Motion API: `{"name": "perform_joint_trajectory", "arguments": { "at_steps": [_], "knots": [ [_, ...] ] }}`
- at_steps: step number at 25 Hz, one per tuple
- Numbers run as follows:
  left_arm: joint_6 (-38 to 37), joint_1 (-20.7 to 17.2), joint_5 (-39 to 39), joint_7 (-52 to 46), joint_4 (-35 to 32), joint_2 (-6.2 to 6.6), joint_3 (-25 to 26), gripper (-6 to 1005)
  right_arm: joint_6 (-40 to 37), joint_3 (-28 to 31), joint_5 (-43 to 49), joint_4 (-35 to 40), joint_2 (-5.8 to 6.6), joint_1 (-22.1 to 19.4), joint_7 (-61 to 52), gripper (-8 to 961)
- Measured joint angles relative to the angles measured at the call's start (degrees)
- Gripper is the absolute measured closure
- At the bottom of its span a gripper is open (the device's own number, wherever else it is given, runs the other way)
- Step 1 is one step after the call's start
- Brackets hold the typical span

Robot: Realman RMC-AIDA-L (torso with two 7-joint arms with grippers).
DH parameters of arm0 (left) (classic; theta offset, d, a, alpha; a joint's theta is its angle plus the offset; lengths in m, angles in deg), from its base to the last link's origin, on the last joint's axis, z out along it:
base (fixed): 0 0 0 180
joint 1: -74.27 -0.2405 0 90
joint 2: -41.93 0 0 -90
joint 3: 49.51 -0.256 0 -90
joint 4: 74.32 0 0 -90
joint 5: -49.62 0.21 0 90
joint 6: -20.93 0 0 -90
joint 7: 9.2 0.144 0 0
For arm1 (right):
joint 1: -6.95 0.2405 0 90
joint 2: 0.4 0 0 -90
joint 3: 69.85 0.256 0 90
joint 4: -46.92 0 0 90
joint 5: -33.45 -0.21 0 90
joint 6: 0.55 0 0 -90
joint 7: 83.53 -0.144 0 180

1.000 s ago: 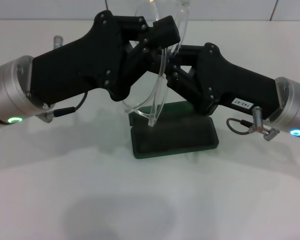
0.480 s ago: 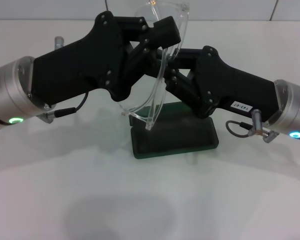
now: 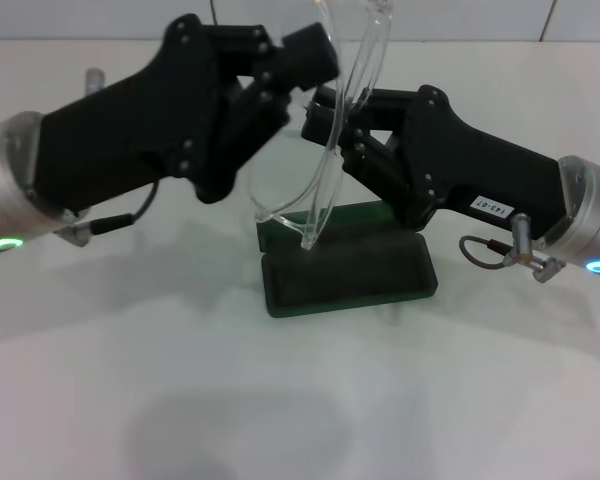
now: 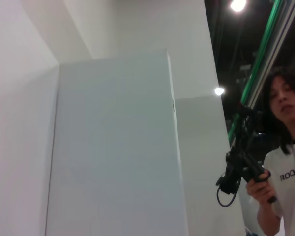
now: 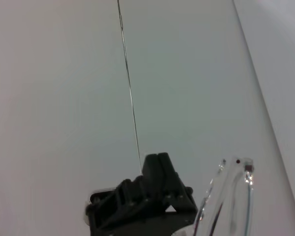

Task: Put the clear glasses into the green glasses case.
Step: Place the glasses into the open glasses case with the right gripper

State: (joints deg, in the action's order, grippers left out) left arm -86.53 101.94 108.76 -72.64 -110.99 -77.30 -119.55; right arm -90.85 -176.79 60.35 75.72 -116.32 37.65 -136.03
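The clear glasses (image 3: 332,140) hang upright above the desk (image 3: 300,390), long axis near vertical, lower arms dangling just over the open green glasses case (image 3: 345,268), which lies flat with its long axis running left to right. The right gripper (image 3: 337,128) has its jaws closed on the frame's middle; the left gripper (image 3: 298,72) sits just beside the frame's upper part, and whether its jaws grip anything cannot be told. Judging from this, the frame must turn level to match the case, and the right arm is placed to do it

Clear glasses (image 5: 226,196) at frame edge, beside black gripper (image 5: 142,204) of left arm; pale wall behind.
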Motion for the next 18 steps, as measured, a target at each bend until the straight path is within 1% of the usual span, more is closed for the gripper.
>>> {"name": "perform_joint_trajectory", "arguments": {
  "at_steps": [3,4,6,8,9,10,11,13,14,16,17,18],
  "knots": [
    [-1.5,-1.1,-0.1,-0.4,-0.1,0.44,2.2,963,0.0,0.0,0.0,0.2,0.11,0.0,0.0,843],
    [-2.2,-1.8,-0.1,-0.6,-0.1,0.74,3.3,963,0.0,0.0,0.0,0.4,0.24,-0.1,-0.1,843],
    [-3.4,-3.4,-0.1,-1.5,-0.1,1.75,5.4,963,-0.1,0.2,0.4,2.1,0.89,-0.6,-0.6,843],
    [-4.0,-5.0,0.0,-2.7,-0.1,2.95,7.2,963,0.1,1.0,1.2,4.4,1.73,-1.4,-1.6,843],
    [-4.2,-5.9,0.2,-3.4,-0.1,3.76,7.9,963,0.2,2.1,2.6,6.2,2.41,-1.9,-2.9,843],
    [-4.2,-7.5,1.0,-4.2,0.3,5.1,8.2,963,0.4,3.0,3.8,7.7,2.87,-2.3,-4.1,843],
    [-4.2,-7.5,1.0,-4.2,0.3,5.1,8.2,963,0.7,4.9,6.5,10.0,3.36,-3.0,-6.7,843],
    [-4.2,-9.0,2.3,-4.7,0.5,6.16,8.2,963,1.3,8.5,11.8,14.6,3.86,-4.3,-11.0,843],
    [-4.2,-10.0,3.2,-4.8,0.5,6.49,8.3,963,2.0,11.1,16.1,18.5,3.98,-5.5,-14.1,843],
    [-4.2,-11.3,4.7,-4.9,0.5,6.72,8.3,963,3.5,15.0,24.2,25.2,3.84,-7.4,-20.0,843],
    [-4.1,-11.9,5.5,-4.8,0.5,6.8,8.4,963,4.4,17.4,29.8,30.2,3.71,-8.5,-24.3,843],
    [-4.1,-12.3,6.0,-4.8,0.5,6.83,8.4,963,5.2,19.7,36.6,35.7,3.29,-9.3,-28.9,843]
  ]
}}
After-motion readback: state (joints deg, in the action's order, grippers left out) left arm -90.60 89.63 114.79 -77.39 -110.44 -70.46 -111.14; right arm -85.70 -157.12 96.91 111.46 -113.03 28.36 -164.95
